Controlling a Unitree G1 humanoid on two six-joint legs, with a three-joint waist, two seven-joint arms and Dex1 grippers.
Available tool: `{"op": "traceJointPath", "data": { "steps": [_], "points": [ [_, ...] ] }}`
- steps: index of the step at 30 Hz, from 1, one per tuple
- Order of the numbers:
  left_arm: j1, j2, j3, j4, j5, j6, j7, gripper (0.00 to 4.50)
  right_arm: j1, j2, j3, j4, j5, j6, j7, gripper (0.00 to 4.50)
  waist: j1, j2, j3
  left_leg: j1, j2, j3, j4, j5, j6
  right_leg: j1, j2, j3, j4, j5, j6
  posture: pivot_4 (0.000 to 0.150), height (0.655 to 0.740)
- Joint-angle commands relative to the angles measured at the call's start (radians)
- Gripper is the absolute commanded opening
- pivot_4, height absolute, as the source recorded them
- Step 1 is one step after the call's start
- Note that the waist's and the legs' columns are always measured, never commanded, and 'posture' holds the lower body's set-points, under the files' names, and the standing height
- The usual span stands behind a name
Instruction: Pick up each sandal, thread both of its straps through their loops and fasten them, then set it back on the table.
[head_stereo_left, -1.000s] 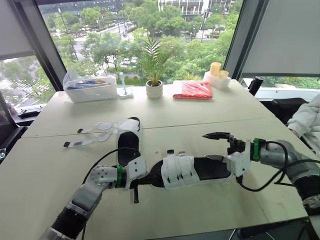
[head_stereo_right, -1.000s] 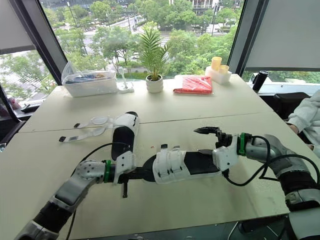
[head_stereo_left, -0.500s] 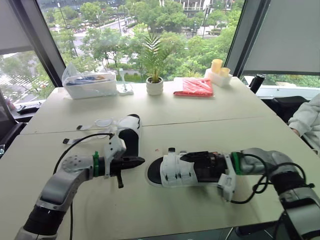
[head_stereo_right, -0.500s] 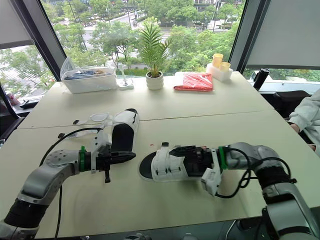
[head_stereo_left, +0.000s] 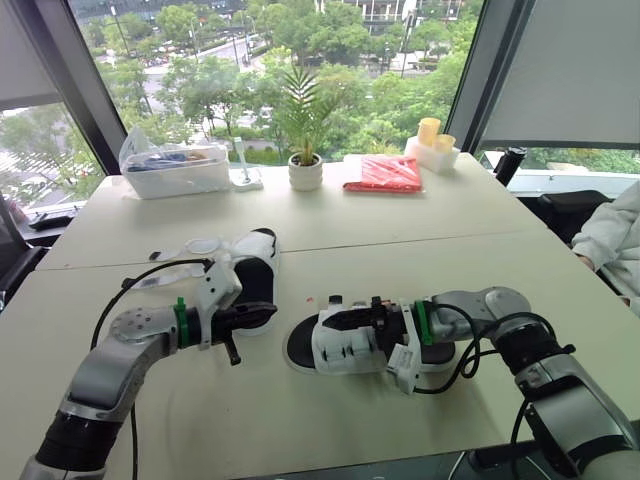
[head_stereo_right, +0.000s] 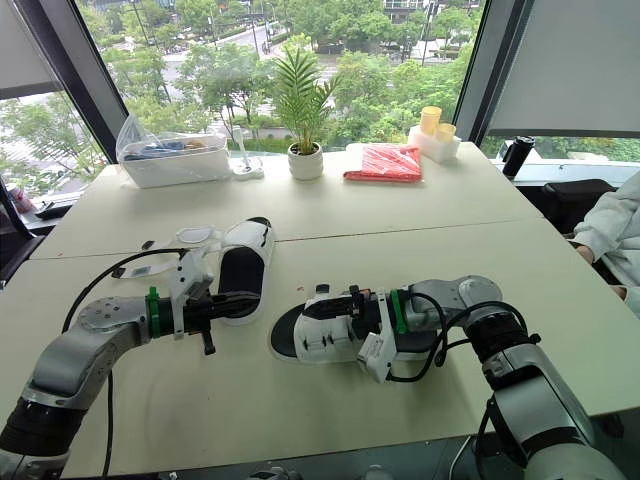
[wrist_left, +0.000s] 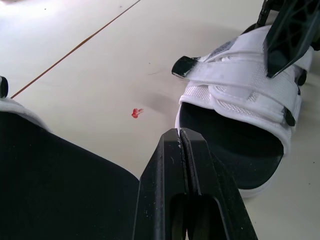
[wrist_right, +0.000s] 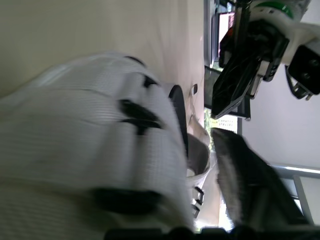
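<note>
The left pincer (wrist_left: 180, 137) is black. Ahead of it, a red speck (wrist_left: 136, 113) marks the cream table (wrist_left: 90, 65), and the sandal (wrist_left: 240, 100) there has white mesh straps and a black footbed.

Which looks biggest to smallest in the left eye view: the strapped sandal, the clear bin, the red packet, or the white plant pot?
Largest to smallest:
strapped sandal, though it sits nearest the camera
clear bin
red packet
white plant pot

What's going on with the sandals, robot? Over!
Left gripper empty, fingers shut, between the two sandals. Right gripper over the near sandal, at its straps. Far sandal flat on the table, straps loose.
</note>
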Motion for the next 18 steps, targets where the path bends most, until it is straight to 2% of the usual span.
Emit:
{"op": "traceJointPath", "data": {
  "steps": [1, 2, 7, 13, 18],
  "points": [
    [-0.022, 0.002, 0.000, -0.003, 0.011, -0.037, 0.003, 0.00, -0.024, -0.029, 0.013, -0.054, 0.001, 0.051, -0.056, 0.11, 0.000, 0.000, 0.000, 0.000, 0.001, 0.000, 0.000, 0.000, -0.001, 0.000, 0.000, 0.000, 0.000, 0.000, -0.001, 0.150, 0.7400],
    [-0.025, 0.001, -0.002, 0.002, 0.013, -0.042, 0.002, 0.00, -0.019, -0.036, 0.011, -0.058, 0.018, 0.072, -0.052, 0.00, 0.000, 0.000, 0.000, 0.000, 0.001, 0.000, 0.000, 0.001, -0.001, 0.000, 0.001, 0.000, 0.000, 0.001, -0.001, 0.150, 0.7400],
    [-0.044, -0.001, 0.000, 0.017, 0.018, -0.054, 0.010, 0.00, -0.027, -0.065, -0.052, -0.066, 0.179, 0.250, 0.029, 0.00, 0.000, 0.000, 0.000, 0.000, 0.002, 0.000, 0.000, 0.002, -0.002, 0.000, 0.001, 0.000, 0.000, 0.002, -0.003, 0.150, 0.7400],
    [-0.049, 0.004, 0.004, 0.028, 0.055, -0.068, 0.054, 0.00, -0.139, -0.040, -0.154, 0.066, 0.298, 0.803, 0.234, 0.00, 0.000, 0.000, 0.000, 0.000, 0.003, 0.000, 0.001, 0.002, -0.002, 0.000, 0.001, 0.000, 0.000, 0.002, -0.003, 0.150, 0.7400],
    [-0.074, -0.017, -0.016, 0.047, 0.086, -0.082, 0.086, 0.00, -0.319, 0.053, -0.084, 0.364, 0.247, 1.132, 0.192, 0.00, -0.006, 0.000, 0.000, 0.000, 0.003, 0.000, -0.001, 0.002, -0.002, -0.001, 0.001, 0.000, 0.000, 0.002, -0.003, 0.150, 0.7400]
  ]
}}
